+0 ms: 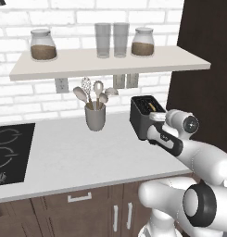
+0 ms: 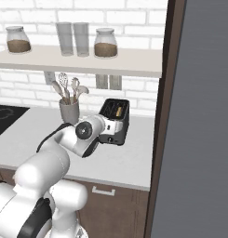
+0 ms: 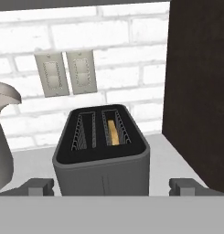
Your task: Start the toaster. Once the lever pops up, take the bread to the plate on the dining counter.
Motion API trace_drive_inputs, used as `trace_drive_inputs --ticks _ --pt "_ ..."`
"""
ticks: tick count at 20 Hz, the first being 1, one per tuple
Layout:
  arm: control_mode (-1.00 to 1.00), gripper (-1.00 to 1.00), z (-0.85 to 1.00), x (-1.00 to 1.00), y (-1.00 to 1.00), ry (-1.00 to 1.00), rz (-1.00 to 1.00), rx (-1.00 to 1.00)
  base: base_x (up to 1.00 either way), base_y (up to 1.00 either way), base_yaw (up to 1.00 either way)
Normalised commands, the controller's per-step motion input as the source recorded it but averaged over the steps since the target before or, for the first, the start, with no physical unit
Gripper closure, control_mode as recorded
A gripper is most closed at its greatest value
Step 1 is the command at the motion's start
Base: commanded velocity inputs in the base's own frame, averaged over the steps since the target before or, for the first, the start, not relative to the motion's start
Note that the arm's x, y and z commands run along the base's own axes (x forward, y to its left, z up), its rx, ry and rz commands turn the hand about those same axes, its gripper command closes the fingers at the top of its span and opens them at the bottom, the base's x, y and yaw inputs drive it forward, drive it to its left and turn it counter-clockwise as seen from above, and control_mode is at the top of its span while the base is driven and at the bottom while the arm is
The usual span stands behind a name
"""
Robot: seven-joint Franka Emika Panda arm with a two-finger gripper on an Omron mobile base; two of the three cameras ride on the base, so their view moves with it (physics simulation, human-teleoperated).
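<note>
**Jaws wide apart in front of the toaster**

The gripper (image 3: 111, 186) is hovering with its jaws standing fully apart, holding nothing, its two dark fingertips (image 3: 40, 185) flanking the near face of the toaster (image 3: 100, 153) without visibly touching it. The boxy dark-grey toaster is sitting on the smooth white worktop (image 1: 78, 157), with the bread (image 3: 114, 133) standing down in its right slot. A dark wall panel (image 3: 198, 91) is crowding its right side; the grey utensil cup (image 1: 95, 117) is standing to the left with open counter between.

Utensil cup (image 1: 95, 117), shelf jars (image 1: 43, 45)
</note>
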Motion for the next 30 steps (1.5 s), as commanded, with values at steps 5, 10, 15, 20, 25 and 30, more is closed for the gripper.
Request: trace_drive_inputs --ticks 5,10,15,20,25,30 --pt "-1.00 -1.00 0.00 0.00 0.00 0.02 0.00 0.00 0.00 0.00 0.00" --pt "-1.00 -1.00 0.00 0.00 0.00 0.05 0.00 0.00 0.00 0.00 0.00" --pt "-1.00 -1.00 -0.01 0.00 0.00 0.04 0.00 0.00 0.00 0.00 0.00" --pt "-1.00 -1.00 -0.03 0.00 0.00 0.00 0.00 0.00 0.00 0.00 0.00" --pt "-1.00 -1.00 0.00 0.00 0.00 0.00 0.00 0.00 0.00 0.00 0.00" --pt "-1.00 -1.00 0.00 0.00 0.00 0.00 0.00 0.00 0.00 0.00 0.00"
